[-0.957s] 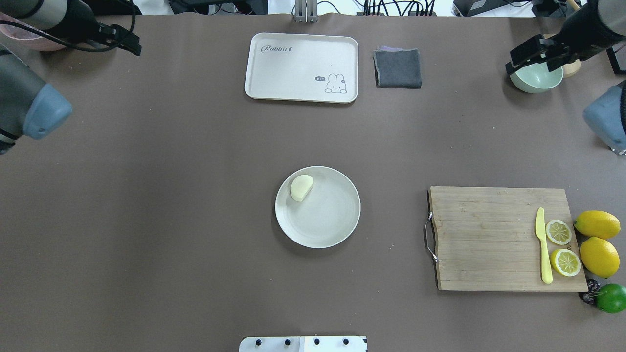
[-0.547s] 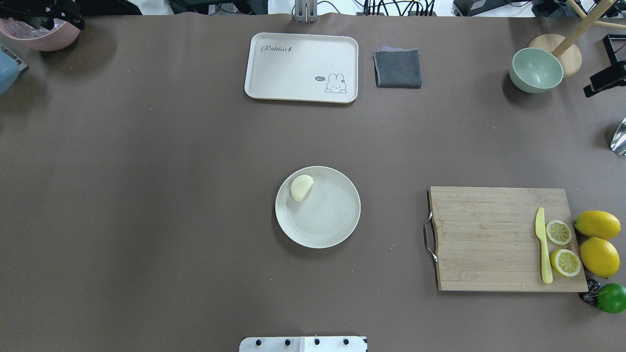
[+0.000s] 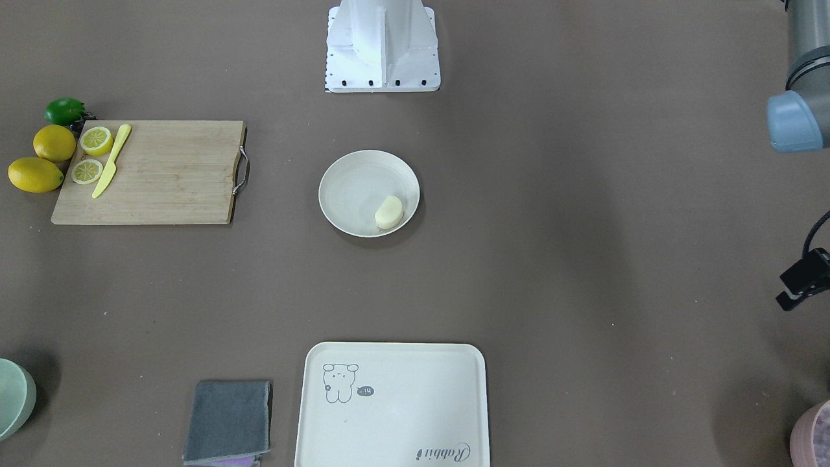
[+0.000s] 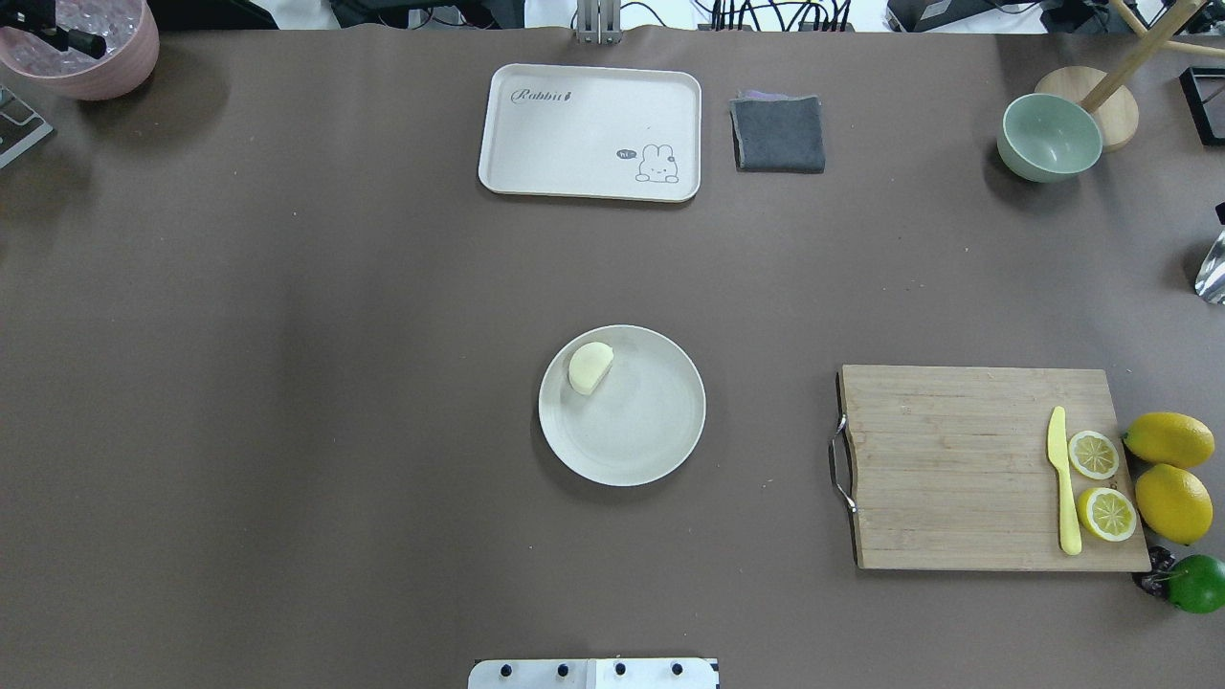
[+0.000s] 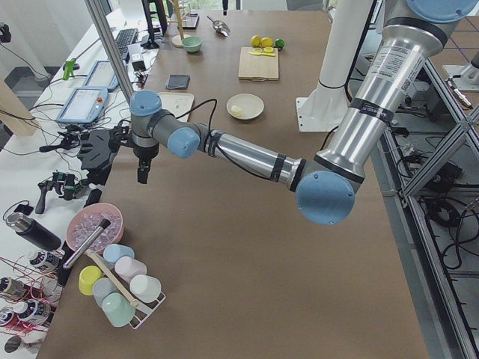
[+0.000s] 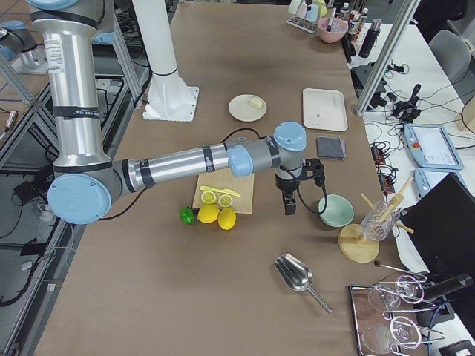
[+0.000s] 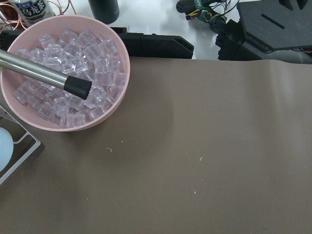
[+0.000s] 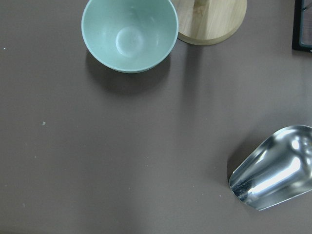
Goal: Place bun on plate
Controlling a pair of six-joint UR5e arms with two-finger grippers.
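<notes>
Resting by the far-left rim of the plate, the bun lies diagonally, flat side facing inward. Left gripper and right gripper: both empty; cannot tell whether open or closed.

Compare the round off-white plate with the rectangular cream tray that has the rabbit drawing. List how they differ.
Shape: the round off-white plate is a circle; the rectangular cream tray has rounded corners.
Marking: the plate is plain; the tray bears a rabbit drawing and the word Rabbit.
Load: the plate holds the pale cream bun; the tray holds nothing.
Both are pale, raised-rimmed and lie flat on the brown table.
</notes>
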